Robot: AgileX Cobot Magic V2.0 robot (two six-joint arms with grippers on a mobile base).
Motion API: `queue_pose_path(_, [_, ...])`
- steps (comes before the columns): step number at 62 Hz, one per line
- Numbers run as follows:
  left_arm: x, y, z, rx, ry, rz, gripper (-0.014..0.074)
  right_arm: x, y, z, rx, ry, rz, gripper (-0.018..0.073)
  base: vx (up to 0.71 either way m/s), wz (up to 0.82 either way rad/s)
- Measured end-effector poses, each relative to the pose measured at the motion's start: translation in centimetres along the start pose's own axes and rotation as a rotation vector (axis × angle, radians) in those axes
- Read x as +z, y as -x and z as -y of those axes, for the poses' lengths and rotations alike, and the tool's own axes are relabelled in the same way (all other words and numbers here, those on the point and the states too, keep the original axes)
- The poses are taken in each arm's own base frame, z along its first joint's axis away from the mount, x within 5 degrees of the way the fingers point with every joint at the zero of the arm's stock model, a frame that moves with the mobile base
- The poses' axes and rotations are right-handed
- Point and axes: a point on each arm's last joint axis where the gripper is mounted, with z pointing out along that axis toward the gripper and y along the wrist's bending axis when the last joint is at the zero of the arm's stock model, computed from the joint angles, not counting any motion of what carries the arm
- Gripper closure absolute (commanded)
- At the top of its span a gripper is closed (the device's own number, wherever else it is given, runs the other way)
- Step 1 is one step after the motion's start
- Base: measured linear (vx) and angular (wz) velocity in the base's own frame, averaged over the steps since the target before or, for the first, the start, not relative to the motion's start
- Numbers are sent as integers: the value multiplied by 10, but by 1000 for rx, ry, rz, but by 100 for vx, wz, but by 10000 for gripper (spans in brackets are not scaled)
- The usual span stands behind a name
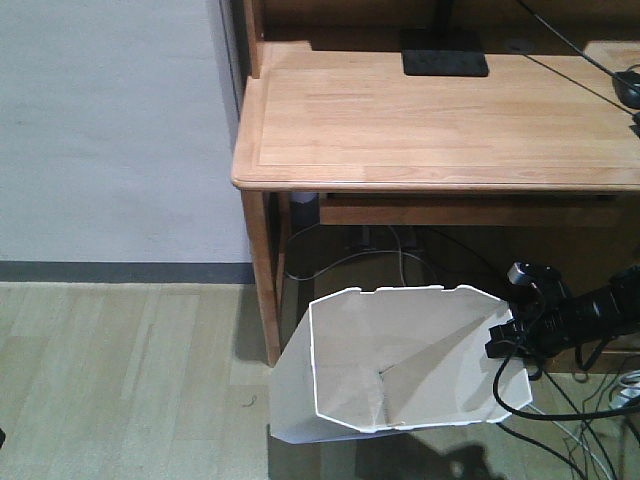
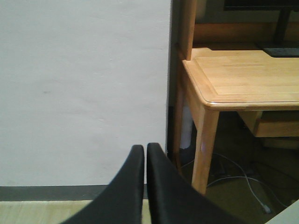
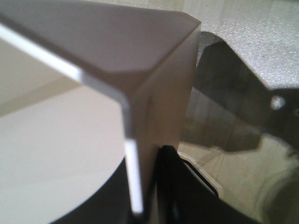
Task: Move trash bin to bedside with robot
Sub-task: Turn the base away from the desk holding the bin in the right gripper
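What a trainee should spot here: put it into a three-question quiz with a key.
1. True or false: the left gripper holds the trash bin.
2. The right gripper grips the bin at its: A) rim, B) base, C) nowhere.
3. Which piece of furniture stands beside the bin?
Key: 1 false, it is shut on nothing; 2 A; 3 the wooden desk.

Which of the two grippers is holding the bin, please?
The right gripper: its fingers pinch the bin at its rim, one inside, one outside. The left gripper is shut on nothing, facing a white wall.
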Motion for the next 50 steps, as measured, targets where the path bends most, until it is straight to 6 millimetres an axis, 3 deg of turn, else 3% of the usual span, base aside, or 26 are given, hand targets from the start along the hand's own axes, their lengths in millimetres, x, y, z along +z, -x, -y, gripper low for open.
queue_pose_path(50, [0,0,0,0,0,0,602,0,0,0,0,-1,0,566,-3,42])
